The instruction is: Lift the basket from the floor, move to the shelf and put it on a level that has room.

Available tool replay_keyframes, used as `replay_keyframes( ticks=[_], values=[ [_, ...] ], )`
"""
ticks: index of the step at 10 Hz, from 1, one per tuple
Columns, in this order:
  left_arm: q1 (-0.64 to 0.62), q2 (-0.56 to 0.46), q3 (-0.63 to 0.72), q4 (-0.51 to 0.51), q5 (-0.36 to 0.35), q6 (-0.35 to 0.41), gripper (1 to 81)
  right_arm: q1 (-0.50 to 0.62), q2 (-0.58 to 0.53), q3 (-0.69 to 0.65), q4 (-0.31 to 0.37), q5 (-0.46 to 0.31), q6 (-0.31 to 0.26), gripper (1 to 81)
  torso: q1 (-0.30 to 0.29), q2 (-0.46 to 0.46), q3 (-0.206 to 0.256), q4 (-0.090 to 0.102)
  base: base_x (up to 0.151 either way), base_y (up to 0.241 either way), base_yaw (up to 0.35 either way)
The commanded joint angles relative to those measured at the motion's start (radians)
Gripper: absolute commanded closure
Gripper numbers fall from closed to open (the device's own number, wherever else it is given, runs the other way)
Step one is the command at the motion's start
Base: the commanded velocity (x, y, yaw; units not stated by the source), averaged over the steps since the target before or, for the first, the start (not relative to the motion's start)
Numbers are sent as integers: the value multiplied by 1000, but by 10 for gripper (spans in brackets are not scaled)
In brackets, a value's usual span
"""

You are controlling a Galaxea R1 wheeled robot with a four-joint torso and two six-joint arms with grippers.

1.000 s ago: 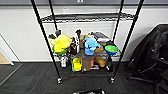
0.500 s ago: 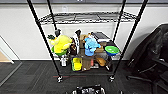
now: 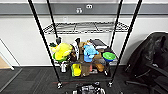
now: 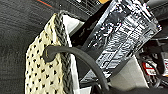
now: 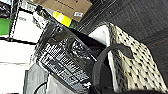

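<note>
The shelf point(image 3: 40, 32), a black wire rack, stands straight ahead against the white wall. Its bare wire level point(image 3: 85, 27) is above a tier crowded with colourful toys point(image 3: 62, 51). The basket point(image 3: 87, 89) shows at the near edge of the head view, in front of the shelf's feet, over the dark carpet floor point(image 3: 32, 80). Both wrist views show the basket close up: beige mesh wall point(image 4: 43, 72), grey braided rim and a shiny black pack point(image 4: 120, 37) inside. My left gripper point(image 4: 110, 90) is shut on one dark handle. My right gripper point(image 5: 98, 90) is shut on the other handle point(image 5: 105, 57).
A black office chair point(image 3: 152, 62) stands to the right of the shelf. Tan wooden flooring point(image 3: 3, 63) shows at the far left behind a floor strip. Boxes and a yellow item point(image 3: 76, 70) sit low in the shelf.
The whole head picture has shifted: the shelf now looks a little lower, so the camera has risen or tilted up. The things on the shelf have not moved.
</note>
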Motion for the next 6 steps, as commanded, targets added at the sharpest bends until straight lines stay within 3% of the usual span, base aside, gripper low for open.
replay_keyframes(
  ticks=[1, 5, 6],
  values=[
    [-117, -39, 72, -23, 42, 0, 811, 117, -8, 58, 8, -32, 2, 811, -63, 98, -1, 0, 0, 0, 0],
    [-129, -87, 135, -25, 23, -1, 811, 137, -13, 95, 8, -32, 0, 811, -144, 225, 10, 0, 0, 0, 0],
    [-132, -87, 138, -26, 25, -1, 811, 139, -14, 104, 6, -32, 0, 811, -166, 260, 47, 0, 0, 0, 0]
  ],
)
